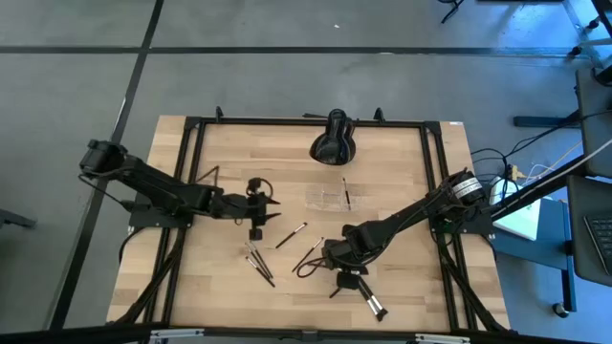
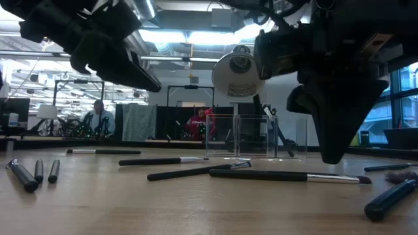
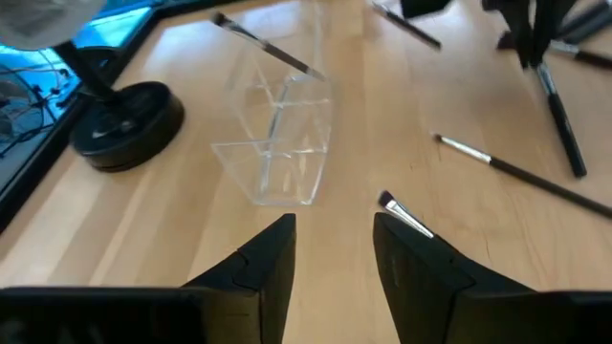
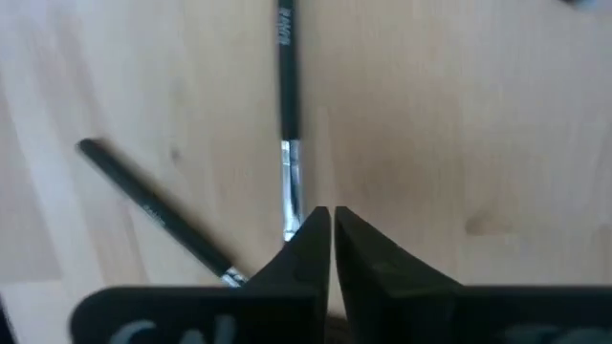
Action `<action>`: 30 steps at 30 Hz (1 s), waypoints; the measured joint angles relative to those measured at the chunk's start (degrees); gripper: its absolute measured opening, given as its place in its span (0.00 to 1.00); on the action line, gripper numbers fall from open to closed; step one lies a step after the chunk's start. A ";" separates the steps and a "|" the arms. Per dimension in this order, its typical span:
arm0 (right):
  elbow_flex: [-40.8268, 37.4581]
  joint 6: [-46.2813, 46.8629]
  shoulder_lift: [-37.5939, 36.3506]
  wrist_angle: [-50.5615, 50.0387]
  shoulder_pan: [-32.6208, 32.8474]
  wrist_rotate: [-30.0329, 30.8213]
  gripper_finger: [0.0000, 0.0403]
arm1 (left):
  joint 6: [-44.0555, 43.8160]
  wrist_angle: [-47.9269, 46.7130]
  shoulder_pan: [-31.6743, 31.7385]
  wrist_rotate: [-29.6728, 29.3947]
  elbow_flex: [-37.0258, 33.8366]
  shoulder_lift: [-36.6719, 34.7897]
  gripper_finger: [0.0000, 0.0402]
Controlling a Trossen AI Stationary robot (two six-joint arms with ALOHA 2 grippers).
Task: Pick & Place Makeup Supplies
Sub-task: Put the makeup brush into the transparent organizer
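Observation:
Several thin dark makeup brushes lie flat on the wooden table: a pair (image 1: 308,254) near the middle, a cluster (image 1: 258,264) toward the near left, and one (image 1: 292,234) between them. One brush (image 1: 345,191) stands tilted in the clear organiser (image 1: 328,199). My left gripper (image 3: 335,250) is open and hovers left of the organiser, with a brush tip (image 3: 402,212) beside one finger. My right gripper (image 4: 331,229) is shut and points down over the ferrule end of a brush (image 4: 287,105); a second brush (image 4: 153,210) lies beside it. My right gripper comes from above with its fingers shut. The silver ferrule (image 4: 291,186) of the brush runs under the tip of one finger (image 4: 308,244). The brush lies flat on the table, and I cannot tell whether the finger touches it.
A large black rounded object (image 1: 335,139) stands at the far middle of the table, behind the organiser. More brushes (image 1: 368,301) lie near the table's near edge, below the right gripper. A black frame (image 1: 191,129) borders the table. Bare wood shows at the far left and near left.

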 joint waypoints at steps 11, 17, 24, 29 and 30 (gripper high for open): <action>-0.06 7.31 -2.28 -4.98 4.60 16.98 0.23 | -0.04 6.12 -0.82 6.42 9.32 15.58 0.35; -0.03 19.49 -6.77 -12.86 10.86 41.19 0.27 | -0.81 5.87 -2.12 12.65 18.79 25.42 0.35; -0.02 31.89 -8.26 -17.12 14.96 55.56 0.27 | 1.25 4.23 -5.36 14.45 30.35 34.71 0.35; -0.02 36.57 -8.26 -16.81 15.56 58.26 0.27 | 2.42 -1.43 -5.93 14.46 39.15 41.54 0.35; -0.02 37.46 -8.26 -16.89 15.72 58.57 0.27 | 2.42 -2.05 -5.88 14.60 40.88 43.20 0.35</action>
